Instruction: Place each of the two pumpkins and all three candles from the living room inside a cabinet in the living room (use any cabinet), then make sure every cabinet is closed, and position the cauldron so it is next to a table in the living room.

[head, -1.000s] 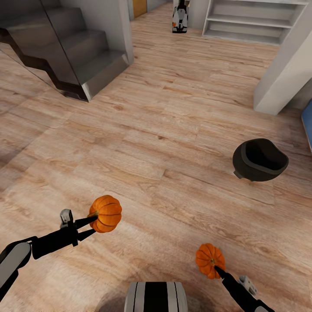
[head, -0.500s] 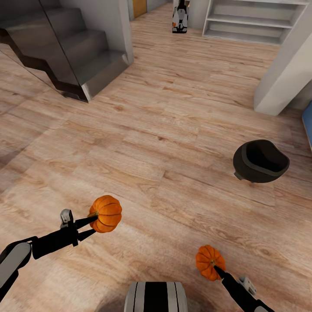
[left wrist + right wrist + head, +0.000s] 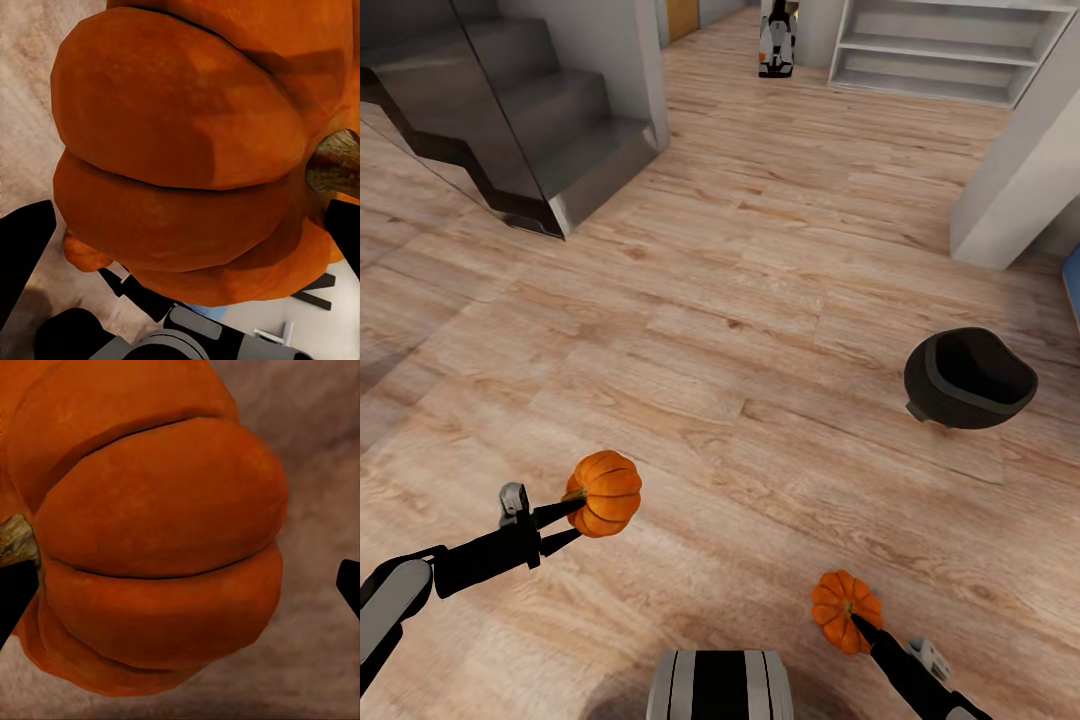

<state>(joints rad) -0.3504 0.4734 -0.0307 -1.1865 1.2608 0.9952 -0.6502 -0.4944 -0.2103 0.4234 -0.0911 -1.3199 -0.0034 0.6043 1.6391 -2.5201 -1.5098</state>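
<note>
The left tool (image 3: 565, 527) is gripping the bigger pumpkin (image 3: 604, 493) above the wooden floor (image 3: 740, 300), and the right tool (image 3: 857, 625) is gripping the smaller pumpkin (image 3: 844, 610). The black cauldron (image 3: 968, 378) is standing upright on the floor, well apart from both.

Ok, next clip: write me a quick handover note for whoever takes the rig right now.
Left gripper: shut on the bigger pumpkin.
Right gripper: shut on the smaller pumpkin.
Both are carried above the wood floor.
Cauldron: on the floor, ahead to the right, untouched.
Done: both pumpkins picked up.
Left: stow pumpkins and candles in a cabinet, close cabinets, move cauldron beside a table.
</note>
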